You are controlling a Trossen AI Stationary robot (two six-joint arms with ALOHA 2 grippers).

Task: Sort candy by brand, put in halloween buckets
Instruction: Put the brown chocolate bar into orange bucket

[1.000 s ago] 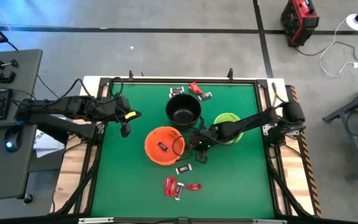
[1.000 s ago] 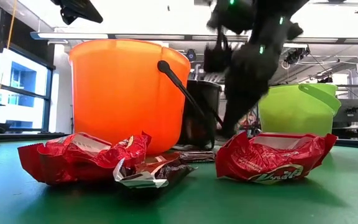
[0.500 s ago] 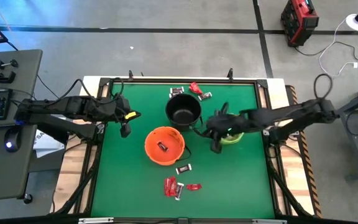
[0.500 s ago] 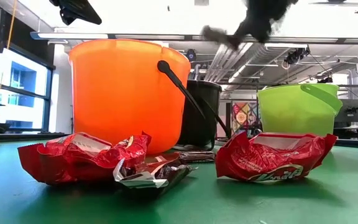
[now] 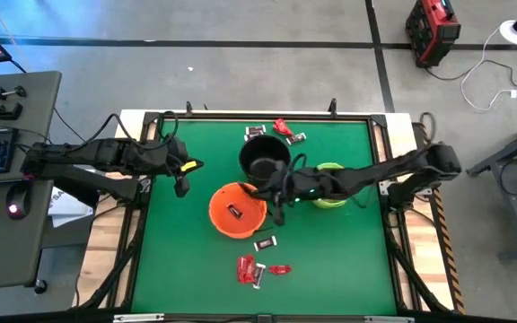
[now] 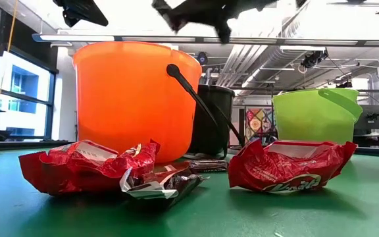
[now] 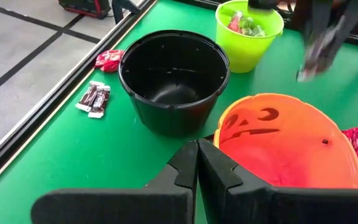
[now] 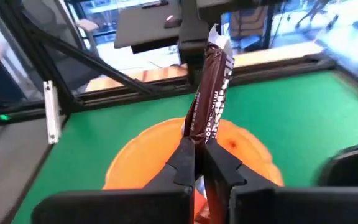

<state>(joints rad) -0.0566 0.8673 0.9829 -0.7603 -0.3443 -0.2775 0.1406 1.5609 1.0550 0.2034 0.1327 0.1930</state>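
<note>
The right claw is pinched shut on a dark brown, crinkly foil-wrapped candy bar that stands upright between its fingers, poised above the smooth round orange plastic bucket, near its rim on the side toward the black bucket. The left claw waits shut and empty near the left edge of the green felt-like counter.

Judging by what lies about, the sorting is partly done: one dark sweet already sits in the orange bucket, the glossy lime green pail holds a few wrapped pieces, and the matte black pail looks empty. Still loose are crumpled red wrappers and dark bars in the counter's foreground, and a red wrapper and dark bars beyond the black pail
</note>
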